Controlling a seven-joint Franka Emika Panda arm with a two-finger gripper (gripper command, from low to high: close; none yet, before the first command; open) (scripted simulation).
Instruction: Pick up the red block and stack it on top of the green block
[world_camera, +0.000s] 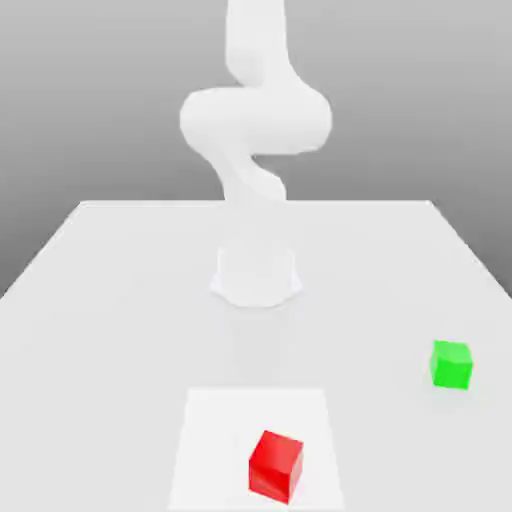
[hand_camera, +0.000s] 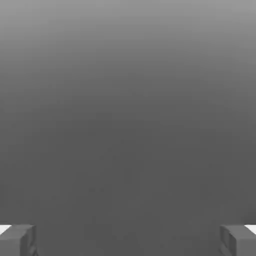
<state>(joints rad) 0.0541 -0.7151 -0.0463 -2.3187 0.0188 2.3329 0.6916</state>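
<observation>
Red block (world_camera: 276, 466) sat on the bench (world_camera: 90, 330) at the near edge of the exterior view, roughly centred left to right, turned slightly so one corner faced the camera. It rested on a paler square patch (world_camera: 215, 430) of the bench surface, toward that patch's near right part. Its bottom lay just above the picture's lower border.

Green block (world_camera: 451, 364) stood on the bench to the exterior view's right and somewhat farther back, well apart from the red block and close to the bench's right edge. Bare bench lay between the two blocks; nothing stood in the line from one to the other.

Robot base (world_camera: 256, 275) stood at mid-bench, far behind the red block. The arm (world_camera: 255, 115) rose from it, bent, and ran out of the top of the picture, so the hand was cut off in the exterior view.

Hand view: the gripper (hand_camera: 128, 240) showed only its two fingers (hand_camera: 17, 240), grey tips at opposite lower corners, spread wide apart with nothing between them. The rest of that picture was plain grey background; neither block nor bench appeared in it.

Open bench extended to the left, right and far sides of the red block.
</observation>
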